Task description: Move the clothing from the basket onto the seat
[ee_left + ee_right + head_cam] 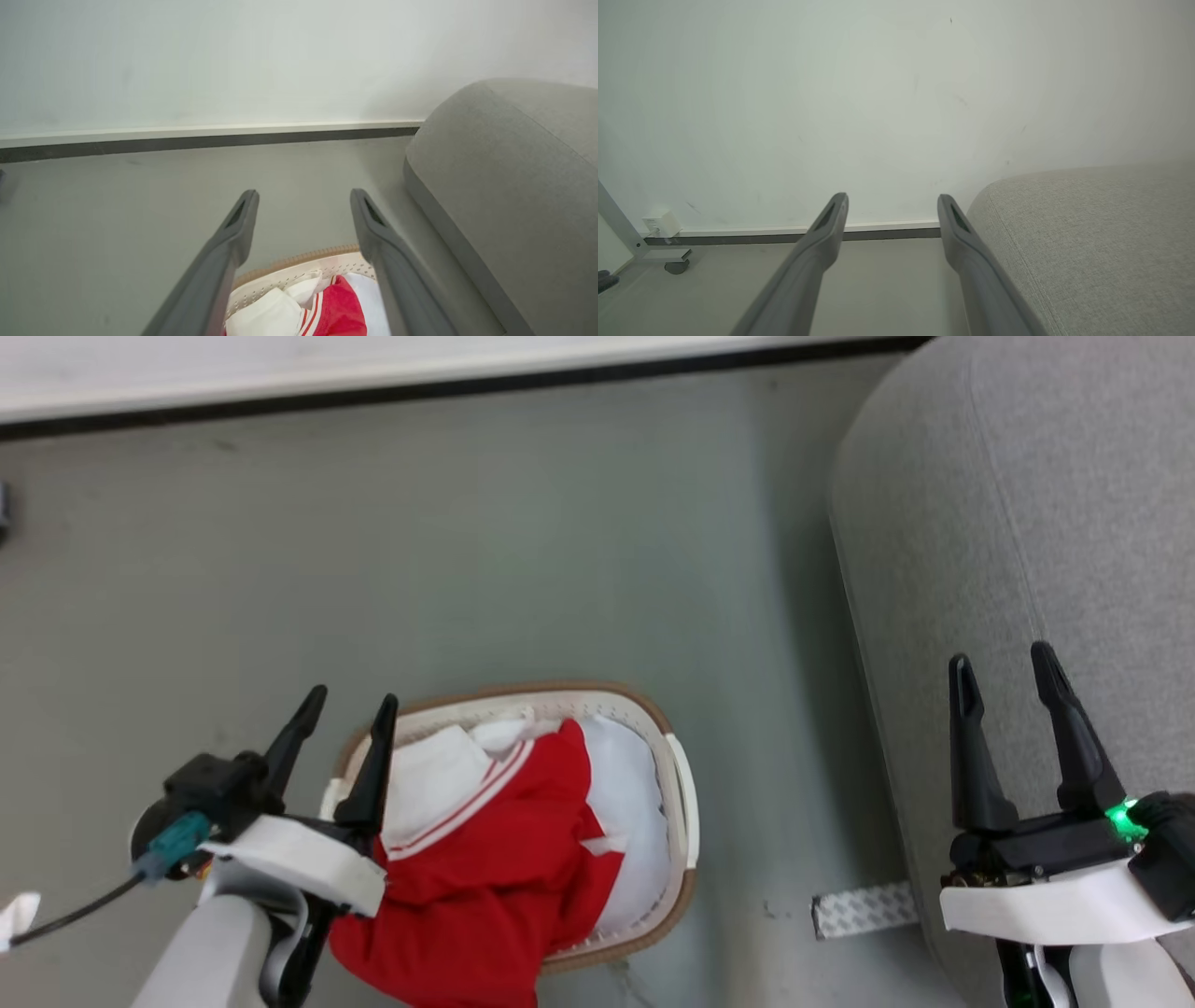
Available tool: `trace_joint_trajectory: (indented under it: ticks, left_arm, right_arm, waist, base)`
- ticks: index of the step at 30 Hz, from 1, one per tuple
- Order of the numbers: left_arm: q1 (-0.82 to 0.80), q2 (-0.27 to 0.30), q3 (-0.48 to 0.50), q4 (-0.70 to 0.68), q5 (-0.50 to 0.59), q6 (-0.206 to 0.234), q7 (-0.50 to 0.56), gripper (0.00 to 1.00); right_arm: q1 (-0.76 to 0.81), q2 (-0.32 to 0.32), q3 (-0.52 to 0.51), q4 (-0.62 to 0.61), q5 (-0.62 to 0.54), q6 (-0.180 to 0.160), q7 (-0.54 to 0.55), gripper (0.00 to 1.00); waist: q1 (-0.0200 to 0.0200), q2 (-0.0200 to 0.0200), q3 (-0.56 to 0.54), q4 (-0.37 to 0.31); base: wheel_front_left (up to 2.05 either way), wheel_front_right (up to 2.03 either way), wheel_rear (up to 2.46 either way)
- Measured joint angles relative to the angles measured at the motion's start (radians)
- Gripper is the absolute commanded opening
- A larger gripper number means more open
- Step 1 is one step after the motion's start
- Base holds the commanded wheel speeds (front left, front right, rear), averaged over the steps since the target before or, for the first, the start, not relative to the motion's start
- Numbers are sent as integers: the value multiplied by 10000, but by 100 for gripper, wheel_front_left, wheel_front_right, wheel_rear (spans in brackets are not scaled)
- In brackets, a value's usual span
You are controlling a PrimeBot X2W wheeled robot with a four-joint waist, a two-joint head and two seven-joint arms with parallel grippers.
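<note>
The cream basket (680, 784) with its brown rim stands on the grey floor, low in the head view. Red clothing (485, 868) with white striped trim and white parts fills it and spills over the near edge. My left gripper (352, 702) hovers open over the basket's left rim, nothing between its fingers. In the left wrist view that gripper (303, 198) frames the basket (308, 257) and the clothing (341, 310) below. My right gripper (1004, 663) stands open over the left edge of the light-grey seat (1027, 523). The right wrist view shows this gripper (892, 203) beside the seat (1092, 233).
A white wall with a dark baseboard (373, 392) runs along the far side. A strip of patterned tape (864, 908) lies on the floor by the seat's base. A grey frame leg with a caster (675, 266) and a small white box (661, 224) sit at the wall.
</note>
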Motion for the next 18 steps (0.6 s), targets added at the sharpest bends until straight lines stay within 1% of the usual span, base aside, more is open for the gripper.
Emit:
trace_joint_trajectory:
  ticks: [4,9,18]
  left_arm:
    - [-621,244,-654,966,-12,0,29,100]
    - [-1300,562,-1505,1941,-144,0,566,100]
    - [-1983,1066,-2982,2840,-408,0,1701,100]
  right_arm:
    - [-259,0,84,-203,84,0,0,100]
    - [-555,2,192,-362,161,2,0,100]
    - [-853,-2,318,-529,259,0,0,100]
  waist:
    - [1,0,621,-221]
    - [0,0,1315,-465]
    - [-1,0,2074,-749]
  base:
    - [0,0,0]
    - [0,0,0]
    - [0,0,0]
